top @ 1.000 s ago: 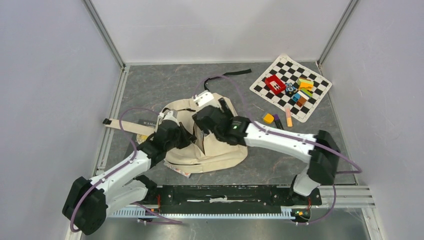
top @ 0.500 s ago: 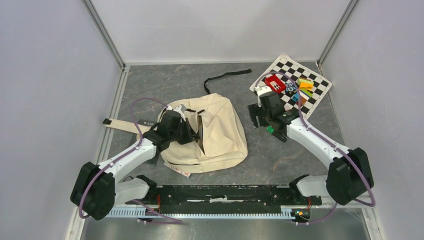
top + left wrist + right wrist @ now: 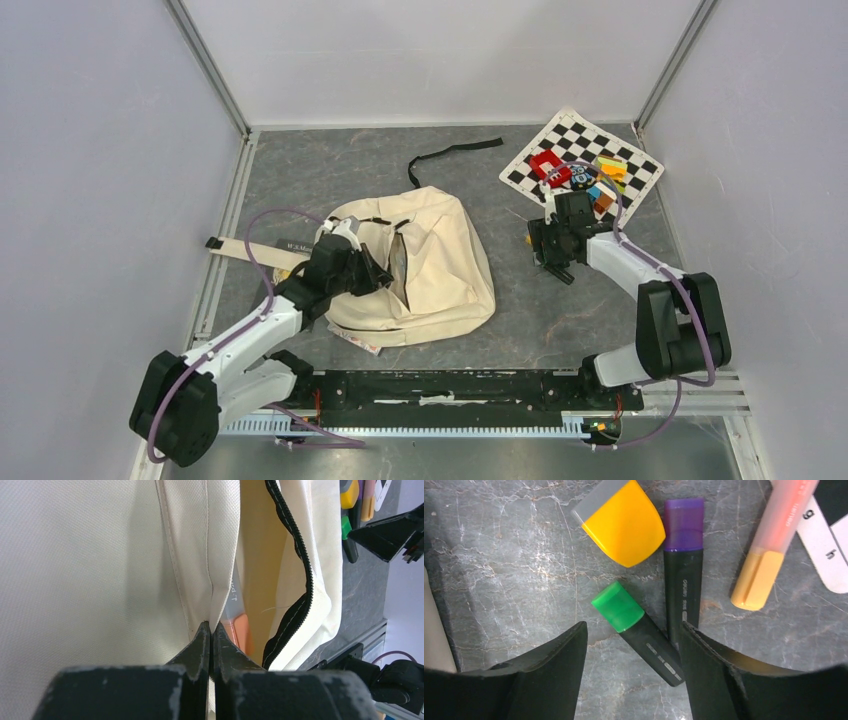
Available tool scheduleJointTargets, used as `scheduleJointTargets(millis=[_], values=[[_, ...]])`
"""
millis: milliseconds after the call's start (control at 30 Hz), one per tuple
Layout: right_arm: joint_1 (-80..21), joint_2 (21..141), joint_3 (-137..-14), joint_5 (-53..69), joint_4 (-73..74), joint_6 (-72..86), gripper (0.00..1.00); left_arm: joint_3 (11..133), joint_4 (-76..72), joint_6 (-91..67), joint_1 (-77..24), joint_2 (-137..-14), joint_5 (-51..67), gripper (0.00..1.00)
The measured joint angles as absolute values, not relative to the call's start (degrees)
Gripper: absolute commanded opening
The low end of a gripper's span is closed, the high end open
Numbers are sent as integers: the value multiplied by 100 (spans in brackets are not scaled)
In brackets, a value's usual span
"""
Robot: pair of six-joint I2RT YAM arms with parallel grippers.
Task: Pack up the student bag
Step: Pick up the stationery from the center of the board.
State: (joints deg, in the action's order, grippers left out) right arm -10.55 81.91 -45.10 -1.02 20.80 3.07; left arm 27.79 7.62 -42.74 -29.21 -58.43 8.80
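- We see the student bag (image 3: pixel 440 262) lying flat on the grey table (image 3: pixel 330 170), left of centre, with its black-zippered opening turned toward the left arm.
- The left pincer (image 3: pixel 211 630) is pinched tight on a seamed edge of the bag's cream cloth beside the opening, and no gap shows between its tips.
- Through the opening we make out something orange (image 3: pixel 240 632) inside, but we cannot tell what it is.
- The right pincer (image 3: pixel 633 632) hangs low over the table to the right of the bag, apart from it, with its jaws wide.
- A green-capped marker (image 3: pixel 618 606) lies between those jaws, and as far as we can see neither jaw touches it.
- Just beside it lie a purple-capped marker (image 3: pixel 682 565), a yellow wedge-shaped piece (image 3: pixel 624 522) and a peach highlighter (image 3: pixel 774 545).
- A checkered mat (image 3: pixel 572 128) carrying small coloured blocks sits at the far right of the table.
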Motion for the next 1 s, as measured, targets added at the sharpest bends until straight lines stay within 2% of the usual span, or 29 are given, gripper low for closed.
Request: scheduleJointTargets(millis=[600,1000], values=[[-1048,8624,-4355,292,1865,340,50,2617,718,-4364,-2904,-5555,805,2],[-1341,8215,-3988,-45,1973,425,48,2569,714,-4482,-2904,-5430,766,2]])
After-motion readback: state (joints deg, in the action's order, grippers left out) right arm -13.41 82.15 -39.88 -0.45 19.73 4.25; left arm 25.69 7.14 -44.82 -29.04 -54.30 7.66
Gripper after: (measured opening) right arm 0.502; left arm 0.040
